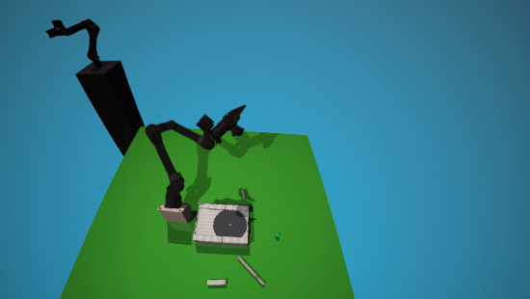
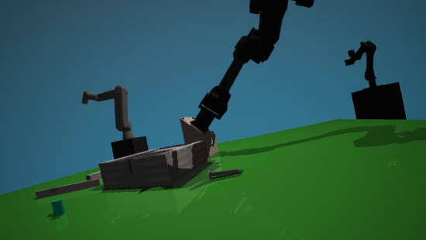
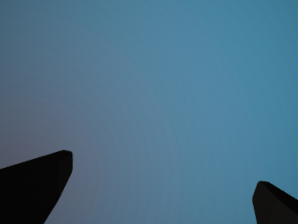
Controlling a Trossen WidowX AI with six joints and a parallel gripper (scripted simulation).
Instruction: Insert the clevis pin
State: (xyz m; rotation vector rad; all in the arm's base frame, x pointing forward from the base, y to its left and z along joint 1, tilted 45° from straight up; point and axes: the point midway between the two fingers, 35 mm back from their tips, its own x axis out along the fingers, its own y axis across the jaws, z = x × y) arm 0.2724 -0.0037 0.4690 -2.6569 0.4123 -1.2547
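See pin (image 1: pixel 243 194) (image 2: pixel 225 173) lying on its side on table (image 1: pixel 125 260) (image 2: pixel 310 201), just beside tray (image 1: pixel 204 222) (image 2: pixel 135 174), apart from it, not in any hole. In ext. view, see pin's head at the L end of pic. Find disc (image 1: pixel 222 227) lying flat inside tray, toward the R side in top view, w/ small pale spot at its middle. Can't make out tray's pin hole.

See gripper (image 1: pixel 244 119) (image 3: pixel 164 176) released, w/ fingers wide apart & nothing btwn them; in wrist view, only bg past the tips. Find arm (image 1: pixel 164 154) (image 2: pixel 232 73) raised, reaching well away from pin, disc & tray, touching none of them. See base (image 1: pixel 174 213) (image 2: pixel 187 128) near tray.

Also see green block (image 1: pixel 278 235) (image 2: pixel 57 207) on table, apart from tray; long bar (image 1: pixel 251 271) (image 2: pixel 67 189) set at a slant in top view, & short bar (image 1: pixel 217 283) (image 2: pixel 93 176) near it. In bg, spot black arm (image 1: pixel 92 40) (image 2: pixel 369 62) on dark pedestal (image 1: pixel 103 92) (image 2: pixel 379 102), plus grey arm (image 2: pixel 121 108) in ext. view.
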